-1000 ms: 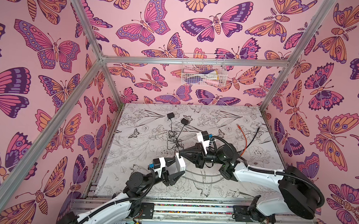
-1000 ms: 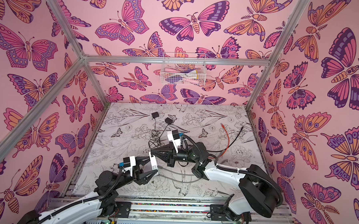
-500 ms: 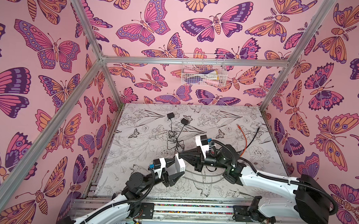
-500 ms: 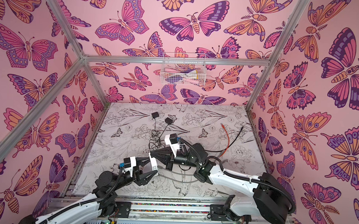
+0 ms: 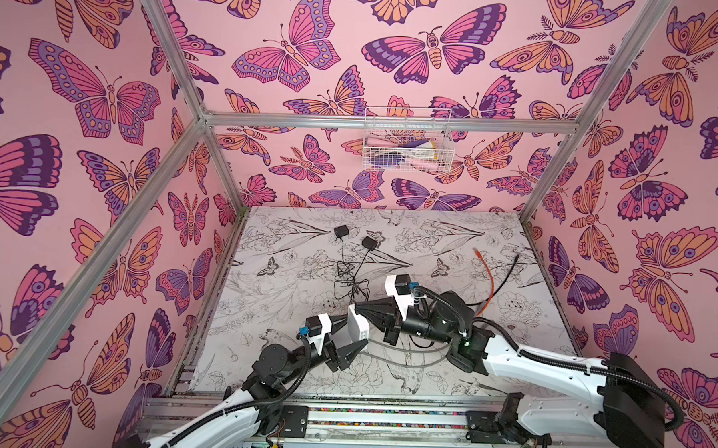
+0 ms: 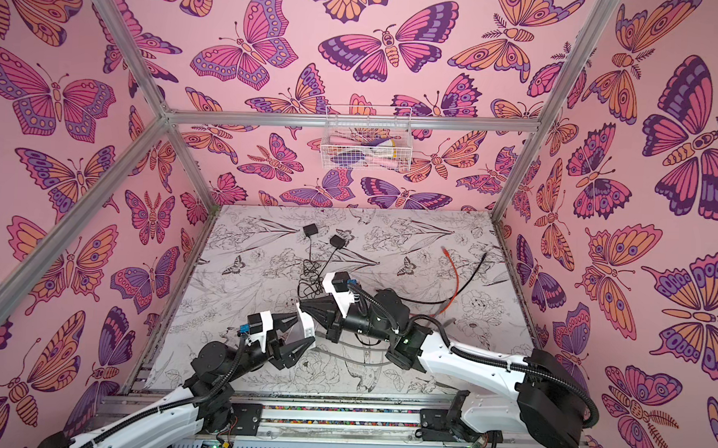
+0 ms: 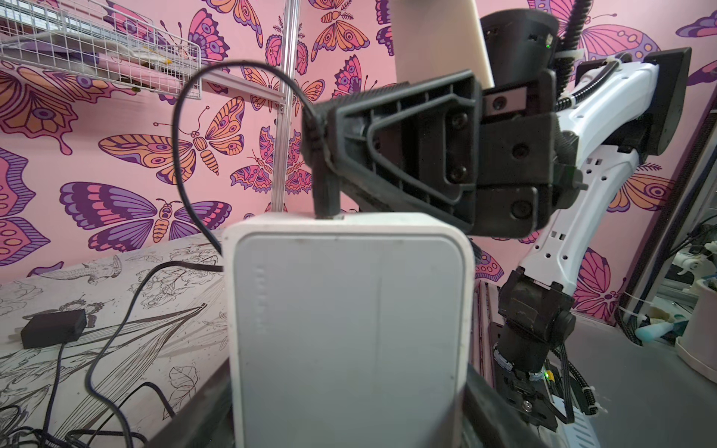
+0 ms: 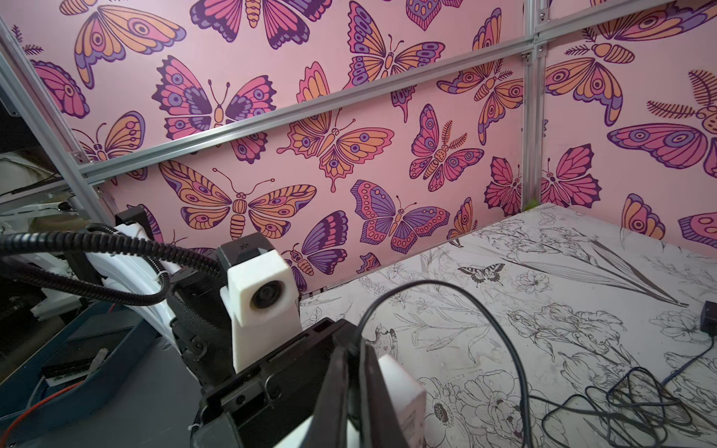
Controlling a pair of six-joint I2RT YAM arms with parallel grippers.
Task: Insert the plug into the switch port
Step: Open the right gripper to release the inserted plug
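My left gripper (image 5: pixel 351 338) grips a white box-shaped switch (image 5: pixel 358 327) by its two sides and holds it above the front of the table; in the left wrist view the switch (image 7: pixel 349 329) fills the gap between the jaws. From the right, my right gripper (image 5: pixel 356 307) is shut on a black plug (image 7: pixel 326 186). The plug's end meets a small socket in the switch's far edge. A thin black cable (image 8: pixel 446 287) loops away from the plug. In the other top view the right gripper (image 6: pixel 302 304) touches the switch (image 6: pixel 305 326).
Two black adapters (image 5: pixel 340 231) (image 5: pixel 370 242) lie at the back, their cables tangled (image 5: pixel 348 280) just behind the grippers. An orange cable (image 5: pixel 490 276) and a black one (image 5: pixel 509 269) lie at the right. A wire basket (image 5: pixel 406 146) hangs on the back wall.
The right arm's rear links have swung out to the right and lower, while its gripper stayed at the switch with the plug. The left arm and switch have not moved.
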